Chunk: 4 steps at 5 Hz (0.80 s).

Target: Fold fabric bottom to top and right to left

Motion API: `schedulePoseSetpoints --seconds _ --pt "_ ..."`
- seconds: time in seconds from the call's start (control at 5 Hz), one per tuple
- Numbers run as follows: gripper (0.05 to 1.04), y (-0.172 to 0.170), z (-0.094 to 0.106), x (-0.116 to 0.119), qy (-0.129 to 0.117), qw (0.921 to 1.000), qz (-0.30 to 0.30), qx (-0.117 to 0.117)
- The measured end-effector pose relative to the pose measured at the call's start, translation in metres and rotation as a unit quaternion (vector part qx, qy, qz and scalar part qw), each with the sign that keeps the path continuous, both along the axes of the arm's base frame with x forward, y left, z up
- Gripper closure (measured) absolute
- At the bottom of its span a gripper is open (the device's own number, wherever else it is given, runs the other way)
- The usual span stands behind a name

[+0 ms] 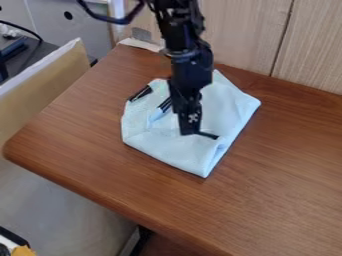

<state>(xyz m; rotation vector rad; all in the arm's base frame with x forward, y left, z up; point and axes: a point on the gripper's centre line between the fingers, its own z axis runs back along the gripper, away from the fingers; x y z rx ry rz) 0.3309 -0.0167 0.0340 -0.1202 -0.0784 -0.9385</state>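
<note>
Pale blue, slightly textured fabric (pixel 230 107) lay in a rough, many-cornered heap on the brown, wood-grained bench (pixel 287 165), one blunt corner pointing towards the camera and another out to the right. A light wood-grain panel (pixel 234 35) stood beyond the fabric. Your black, jointed robot arm (pixel 190 60) came down from behind the fabric, and its black end effector (pixel 186 120) was over the middle of it. You could not tell whether that end effector was open, closed or gripping the cloth.

Some folding looked done, judging by the slanting crease along the fabric's lower right side, but you could not be sure which fold it belonged to. The right-to-left fold probably needed your attention next.

Your main risk was in the layers. If you took only the upper one, the lower would likely stay behind and the fold would come out skewed; if you took too many, the whole fabric could slide over the smooth bench instead of turning over. Pressing too low might have bunched the middle into a ridge. Lifting away with cloth snagged on the end effector could have pulled the earlier fold loose.
</note>
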Motion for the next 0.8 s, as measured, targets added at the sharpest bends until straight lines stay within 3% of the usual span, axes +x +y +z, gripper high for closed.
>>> schedulePoseSetpoints --seconds 0.4,0.6,0.8 --pt "0.135 -0.020 -0.019 0.004 0.007 0.9969 -0.079 0.002" --pt "0.357 -0.024 -0.032 0.005 0.021 0.9957 -0.089 0.014" --pt "0.648 -0.021 -0.032 0.008 0.015 0.9956 -0.088 0.026"
